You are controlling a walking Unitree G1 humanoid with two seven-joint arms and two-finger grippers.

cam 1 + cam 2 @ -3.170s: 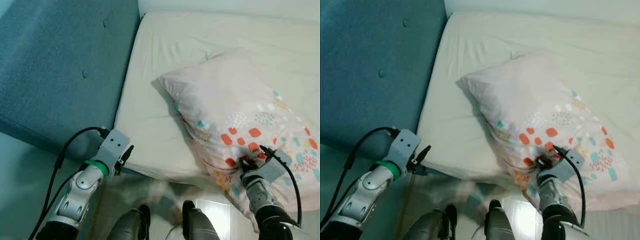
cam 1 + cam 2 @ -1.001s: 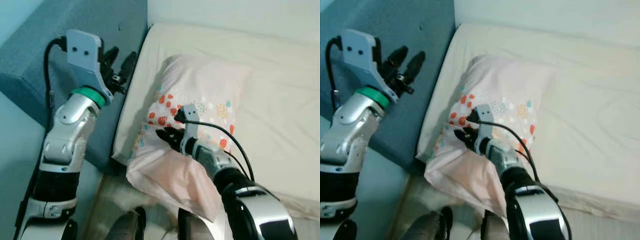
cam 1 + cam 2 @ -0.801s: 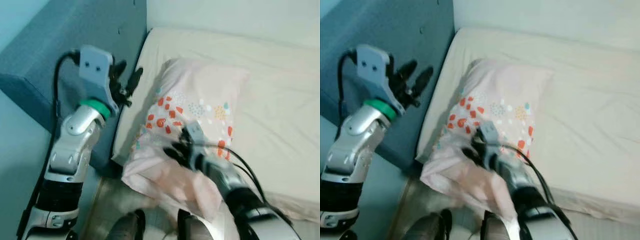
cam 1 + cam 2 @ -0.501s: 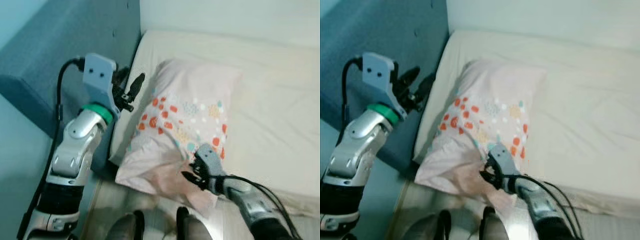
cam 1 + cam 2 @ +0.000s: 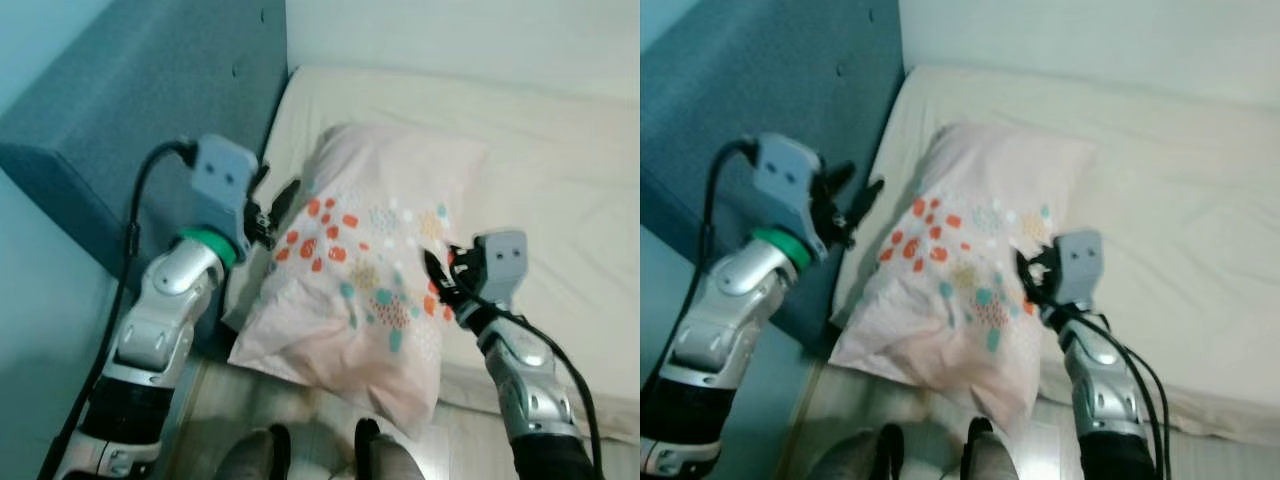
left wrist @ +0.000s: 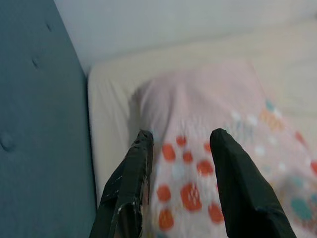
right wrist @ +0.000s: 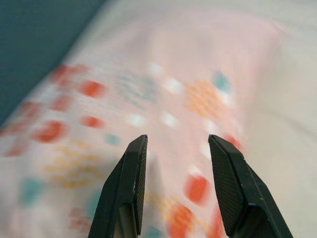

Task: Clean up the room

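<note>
While the robot stood at the corner of the bed, the pink pillow (image 5: 375,275) lay on the cream mattress (image 5: 560,190) close to the blue upholstered headboard (image 5: 150,110). From the centre of the head view, the pillow ran from about 12 o'clock down to 6 o'clock. Its lower corner overhung the mattress edge above the floor (image 5: 300,430). Red, orange and teal spots marked the pillow's upper face, densest in its middle part.

The left gripper (image 5: 275,208) was at about 9 o'clock, at the pillow's headboard-side edge. Its two black fingers (image 6: 130,184) were spread apart with nothing between them. In the left wrist view they pointed over the spotted part of the pillow, with the headboard alongside. Whether the fingertips touched the fabric could not be determined from these views; they appeared to hang just above it.

The right gripper (image 5: 1032,272) was at about 4 o'clock, at the pillow's opposite long edge, beside the bare mattress. Its fingers (image 7: 128,187) were likewise parted and held nothing. The right wrist view was blurred, with the spotted pillowcase showing between and beyond both fingers.

The two grippers stood on opposite sides of the pillow, with the pillow between them. At 6 o'clock, the robot's dark feet (image 5: 265,450) showed on the floor below the overhanging pillow corner. A pale wall (image 5: 480,35) rose behind the mattress at 12 o'clock.
</note>
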